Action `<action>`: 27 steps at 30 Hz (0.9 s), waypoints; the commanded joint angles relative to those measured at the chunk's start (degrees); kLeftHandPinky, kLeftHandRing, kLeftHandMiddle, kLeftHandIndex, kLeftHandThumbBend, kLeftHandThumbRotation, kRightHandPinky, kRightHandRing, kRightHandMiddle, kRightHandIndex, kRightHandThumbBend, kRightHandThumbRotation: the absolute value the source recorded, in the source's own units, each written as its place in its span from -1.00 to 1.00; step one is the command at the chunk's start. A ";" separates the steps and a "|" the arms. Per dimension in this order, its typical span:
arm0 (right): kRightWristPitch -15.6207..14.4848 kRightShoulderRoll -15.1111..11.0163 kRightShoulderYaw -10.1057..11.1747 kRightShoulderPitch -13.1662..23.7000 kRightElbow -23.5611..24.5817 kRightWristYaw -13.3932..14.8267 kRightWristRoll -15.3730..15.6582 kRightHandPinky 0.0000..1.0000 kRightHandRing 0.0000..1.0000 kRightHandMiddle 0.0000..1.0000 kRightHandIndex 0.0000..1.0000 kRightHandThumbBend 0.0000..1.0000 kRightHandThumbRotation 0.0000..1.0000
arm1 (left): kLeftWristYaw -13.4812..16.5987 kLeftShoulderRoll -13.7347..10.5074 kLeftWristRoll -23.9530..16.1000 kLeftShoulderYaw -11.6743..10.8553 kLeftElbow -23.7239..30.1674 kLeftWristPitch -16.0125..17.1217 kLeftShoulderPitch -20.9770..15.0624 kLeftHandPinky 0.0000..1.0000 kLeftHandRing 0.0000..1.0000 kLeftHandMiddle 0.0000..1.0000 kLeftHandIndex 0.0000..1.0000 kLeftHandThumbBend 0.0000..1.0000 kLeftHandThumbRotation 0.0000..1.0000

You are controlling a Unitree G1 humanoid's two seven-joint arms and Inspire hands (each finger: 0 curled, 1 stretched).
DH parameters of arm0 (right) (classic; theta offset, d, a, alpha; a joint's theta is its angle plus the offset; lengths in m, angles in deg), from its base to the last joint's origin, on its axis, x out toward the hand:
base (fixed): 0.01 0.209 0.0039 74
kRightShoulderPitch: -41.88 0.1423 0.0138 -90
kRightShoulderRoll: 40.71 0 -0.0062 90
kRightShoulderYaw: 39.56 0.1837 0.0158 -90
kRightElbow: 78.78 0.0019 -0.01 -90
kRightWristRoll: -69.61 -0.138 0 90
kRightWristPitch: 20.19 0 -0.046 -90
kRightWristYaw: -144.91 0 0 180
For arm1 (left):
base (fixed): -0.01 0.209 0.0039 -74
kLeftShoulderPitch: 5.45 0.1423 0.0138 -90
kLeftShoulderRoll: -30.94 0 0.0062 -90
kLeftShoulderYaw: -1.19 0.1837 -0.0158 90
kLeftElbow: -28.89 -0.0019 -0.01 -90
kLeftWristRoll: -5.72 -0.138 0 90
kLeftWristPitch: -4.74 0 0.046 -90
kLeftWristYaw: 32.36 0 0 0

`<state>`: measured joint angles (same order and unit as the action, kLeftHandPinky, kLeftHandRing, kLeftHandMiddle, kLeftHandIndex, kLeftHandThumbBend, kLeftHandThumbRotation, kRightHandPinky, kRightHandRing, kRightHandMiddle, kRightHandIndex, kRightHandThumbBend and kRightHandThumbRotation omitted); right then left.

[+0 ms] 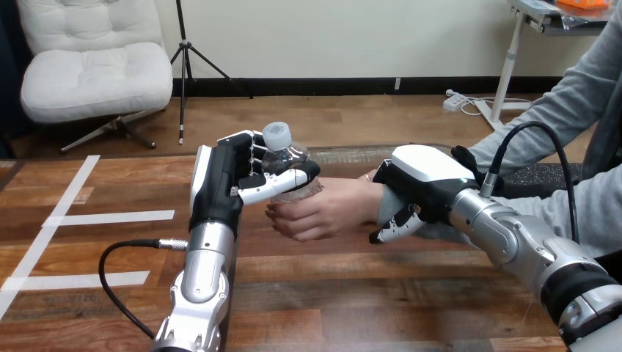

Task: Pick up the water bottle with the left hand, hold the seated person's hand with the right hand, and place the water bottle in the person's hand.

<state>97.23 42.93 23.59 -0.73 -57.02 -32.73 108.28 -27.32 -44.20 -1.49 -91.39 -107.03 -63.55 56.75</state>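
Table [352, 293], near centre: bare, passable. Far left: open, flat tape [110, 218] only. Mid-table: left hand [227, 176], bottle [282, 150], person's hand [323, 209] and right hand [422, 176] form 1 unbroken barrier.

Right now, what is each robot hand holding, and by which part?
The left hand grips the water bottle round its upper body, below the cap; the person's hand wraps its lower part. The right hand curls round the person's wrist.

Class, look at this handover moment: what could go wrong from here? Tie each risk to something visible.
1. The left hand grips the water bottle while the person's hand only cups its lower part; letting go early could drop it onto the table.
2. The right hand curls round the person's wrist; squeezing or tugging might hurt.
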 commanded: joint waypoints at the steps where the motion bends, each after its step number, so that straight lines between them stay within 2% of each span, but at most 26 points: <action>1: 1.33 -0.05 1.91 8.36 2.77 2.75 -1.31 -0.71 -0.62 -0.50 -0.46 0.30 -1.00 | -0.39 1.72 -0.12 1.92 1.24 3.13 -7.60 -0.39 -0.30 -0.19 -0.21 0.41 -1.00; 27: 0.48 -0.11 2.17 8.21 2.87 2.38 -1.67 -0.72 -0.63 -0.51 -0.45 0.29 -1.00 | -1.77 2.25 0.69 2.77 3.36 0.45 -6.79 -0.38 -0.29 -0.17 -0.20 0.37 -1.00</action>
<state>96.89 42.54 23.59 -0.73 -57.03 -32.73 108.28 -28.08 -43.94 -1.32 -90.23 -106.99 -63.57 56.33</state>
